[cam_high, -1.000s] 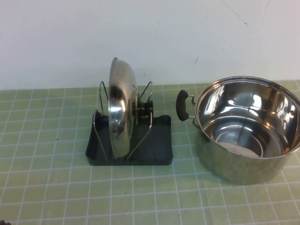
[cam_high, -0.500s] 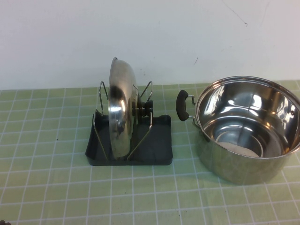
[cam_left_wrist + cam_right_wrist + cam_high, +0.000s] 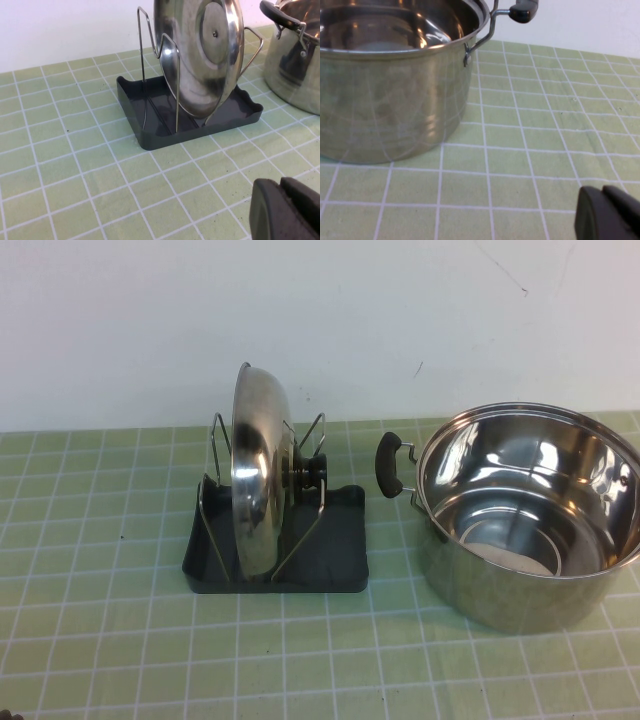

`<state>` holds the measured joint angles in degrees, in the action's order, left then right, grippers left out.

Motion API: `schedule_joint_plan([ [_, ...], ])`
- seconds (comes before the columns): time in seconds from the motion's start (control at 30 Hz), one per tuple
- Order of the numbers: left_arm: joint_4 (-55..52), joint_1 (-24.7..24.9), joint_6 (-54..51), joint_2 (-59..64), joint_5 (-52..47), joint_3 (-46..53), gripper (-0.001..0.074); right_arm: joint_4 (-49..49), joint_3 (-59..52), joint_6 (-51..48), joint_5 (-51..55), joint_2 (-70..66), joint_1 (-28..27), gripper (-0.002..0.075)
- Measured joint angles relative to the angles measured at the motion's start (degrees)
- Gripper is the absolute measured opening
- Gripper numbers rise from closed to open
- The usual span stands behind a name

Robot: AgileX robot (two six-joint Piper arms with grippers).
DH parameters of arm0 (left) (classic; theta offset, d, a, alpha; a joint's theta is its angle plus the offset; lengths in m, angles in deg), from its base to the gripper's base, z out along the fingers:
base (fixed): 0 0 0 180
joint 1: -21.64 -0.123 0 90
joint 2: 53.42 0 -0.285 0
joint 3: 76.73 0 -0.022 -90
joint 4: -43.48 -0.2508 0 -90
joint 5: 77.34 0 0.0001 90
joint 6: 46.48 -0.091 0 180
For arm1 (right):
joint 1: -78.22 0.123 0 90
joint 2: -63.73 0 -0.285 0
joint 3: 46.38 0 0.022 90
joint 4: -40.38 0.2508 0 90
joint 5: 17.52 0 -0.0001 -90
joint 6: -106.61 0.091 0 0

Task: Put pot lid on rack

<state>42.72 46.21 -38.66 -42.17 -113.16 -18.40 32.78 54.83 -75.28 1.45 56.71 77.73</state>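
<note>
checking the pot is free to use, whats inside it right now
The pot shows only bare shiny steel inside; its near inner wall is hidden by the rim. The lid stands in the rack. Left gripper and right gripper sit low, away from both.

The pot runs off the frame edge on the side away from the rack, but the handle there is visible in the right wrist view. Left gripper and right gripper are just dark corner bits in their wrist views. The pot lid covers the rack's middle wires.
</note>
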Motion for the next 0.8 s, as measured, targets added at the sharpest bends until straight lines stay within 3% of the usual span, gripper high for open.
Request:
schedule_joint_plan([
  [0.23, -3.55, -0.12, -0.08, -0.85, 0.84, 0.40, -0.0002, 0.00, 0.00, 0.00, 0.00, 0.00, 0.00, -0.0001],
  [0.33, -6.30, -2.71, -0.08, -1.11, 6.02, 3.42, -0.0002, 0.00, 0.00, 0.11, 0.00, 0.00, 0.00, -0.0001],
  [0.5, -7.32, -16.39, -0.08, -1.22, 17.76, 12.40, -0.0002, 0.00, 0.00, 0.22, 0.09, 0.00, 0.00, -0.0001],
  [0.67, 0.76, -29.38, -1.66, -1.39, 24.02, 19.76, -0.0002, 0.00, 0.00, 0.22, 0.09, 0.00, 0.00, -0.0001],
  [0.8, 2.58, -33.20, -2.94, -3.36, 23.45, 20.10, -0.0002, 0.00, 0.00, 0.22, 0.09, 0.00, 0.00, -0.0001],
])
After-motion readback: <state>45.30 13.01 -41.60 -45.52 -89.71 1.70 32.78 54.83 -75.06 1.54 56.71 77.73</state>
